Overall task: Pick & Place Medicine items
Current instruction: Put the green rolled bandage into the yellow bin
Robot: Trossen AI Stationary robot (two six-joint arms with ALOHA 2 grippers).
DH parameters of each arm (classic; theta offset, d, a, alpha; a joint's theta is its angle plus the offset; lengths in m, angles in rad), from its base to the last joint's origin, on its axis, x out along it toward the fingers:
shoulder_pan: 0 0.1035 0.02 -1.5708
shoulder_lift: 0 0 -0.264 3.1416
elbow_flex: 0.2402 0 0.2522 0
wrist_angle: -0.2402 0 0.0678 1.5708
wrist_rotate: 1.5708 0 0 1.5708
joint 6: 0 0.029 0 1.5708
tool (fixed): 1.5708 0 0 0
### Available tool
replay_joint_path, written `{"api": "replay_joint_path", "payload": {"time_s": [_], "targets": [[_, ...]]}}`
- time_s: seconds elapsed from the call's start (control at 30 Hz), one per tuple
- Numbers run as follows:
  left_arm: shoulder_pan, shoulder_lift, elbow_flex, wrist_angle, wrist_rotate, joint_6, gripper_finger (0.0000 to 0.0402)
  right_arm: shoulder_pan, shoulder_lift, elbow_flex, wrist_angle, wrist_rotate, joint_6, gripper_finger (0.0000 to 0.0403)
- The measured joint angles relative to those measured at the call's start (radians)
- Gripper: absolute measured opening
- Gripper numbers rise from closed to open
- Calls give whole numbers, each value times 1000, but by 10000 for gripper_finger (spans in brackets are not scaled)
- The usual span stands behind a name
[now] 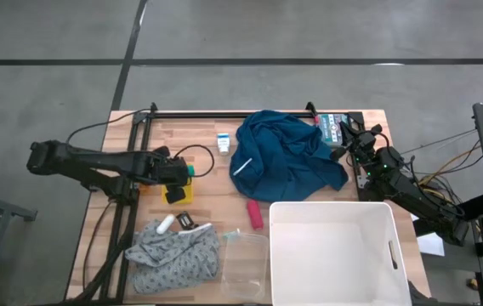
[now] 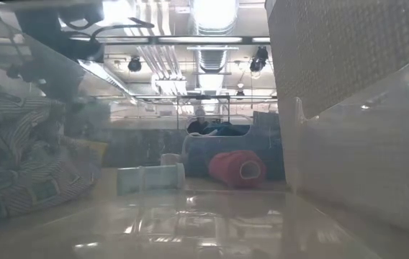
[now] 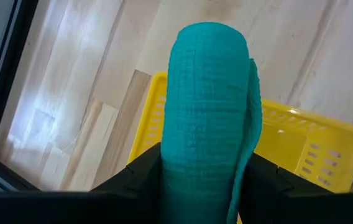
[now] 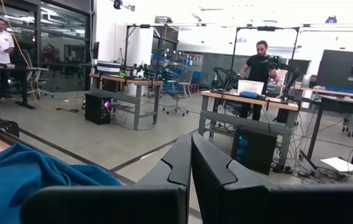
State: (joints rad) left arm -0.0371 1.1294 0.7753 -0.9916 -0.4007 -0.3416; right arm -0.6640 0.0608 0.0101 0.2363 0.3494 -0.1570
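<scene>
teal roll (image 3: 210,118): lower end hidden between the left pincer's fingers (image 3: 133,180) and cut off at the frame's bottom edge
yellow basket (image 3: 313,146): middle covered by the roll; lower right corner runs out of frame
white bin (image 1: 335,251): bottom edge cut off at the lower frame border in the high view
grey cloth (image 2: 24,162): blurred, cropped at the left edge in the low view
small white carton (image 1: 224,143): print too small to read
blue cloth (image 1: 288,157): whatever lies beneath is hidden
</scene>
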Motion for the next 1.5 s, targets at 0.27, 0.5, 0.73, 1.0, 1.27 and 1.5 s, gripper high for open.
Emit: {"api": "replay_joint_path", "payload": {"time_s": [0.27,0.5,0.73,1.0,1.27,1.5], "targets": [[0,0,-6,4,-29,-38,161,0,0,0,0,0,0,8],[0,0,-35,16,-49,-94,161,0,0,0,0,0,0,8],[0,0,-43,22,-53,-113,161,0,0,0,0,0,0,8],[0,0,-83,53,-48,-154,161,0,0,0,0,0,0,8],[0,0,-185,118,5,-196,161,0,0,0,0,0,0,8],[0,0,-217,195,-10,-200,161,0,0,0,0,0,0,8]]}}
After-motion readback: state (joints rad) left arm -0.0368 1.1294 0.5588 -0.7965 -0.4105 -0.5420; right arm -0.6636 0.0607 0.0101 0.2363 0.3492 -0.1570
